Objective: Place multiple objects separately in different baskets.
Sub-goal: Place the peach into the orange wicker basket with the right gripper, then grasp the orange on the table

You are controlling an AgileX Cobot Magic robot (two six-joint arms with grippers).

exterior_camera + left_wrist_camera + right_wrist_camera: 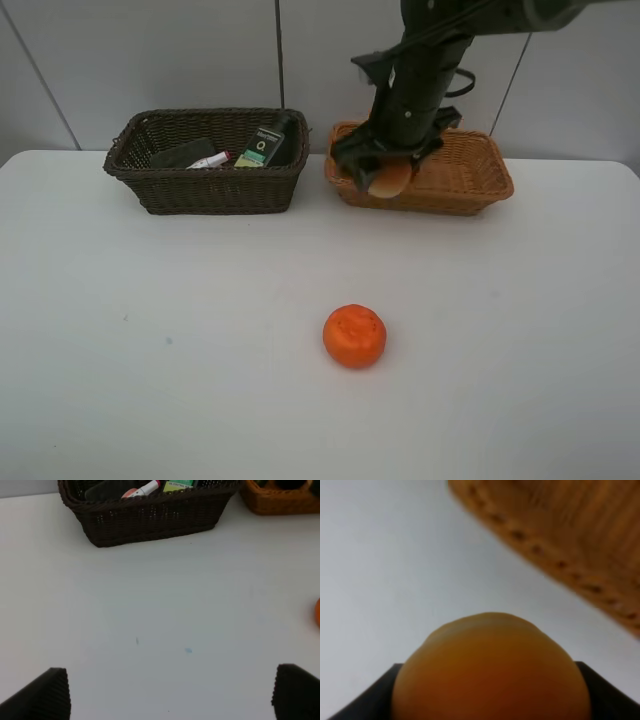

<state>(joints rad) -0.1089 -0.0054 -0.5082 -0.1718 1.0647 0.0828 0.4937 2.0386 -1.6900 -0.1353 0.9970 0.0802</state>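
The right gripper (pixel 386 170) is clamped on the peach-coloured fruit (pixel 388 181), its dark jaws pressed against the fruit's two flanks. The fruit looks smooth, round and probably light. That skin could slip, so the sound hold is the one shown, across the widest part.

Taking the table (pixel 150 350) as a dial in the high view, the light basket (pixel 470 185) sits near 1 o'clock and the dark basket (pixel 210 190) near 11. The held fruit hangs at the light basket's 9 o'clock end, about over its rim. Whether it is fully over the inside cannot be told.

The right arm comes in from 1 o'clock and drops steeply, with the wrist pointing almost straight down.

The orange (pixel 354 336) lies alone on the table just toward 5 o'clock of centre. It looks dimpled, firm and likely to roll, so it is best pinched from above across its middle.

The left gripper (pixel 169 692) is spread wide with nothing between its fingers, high over bare table on the 6 o'clock side of the dark basket.
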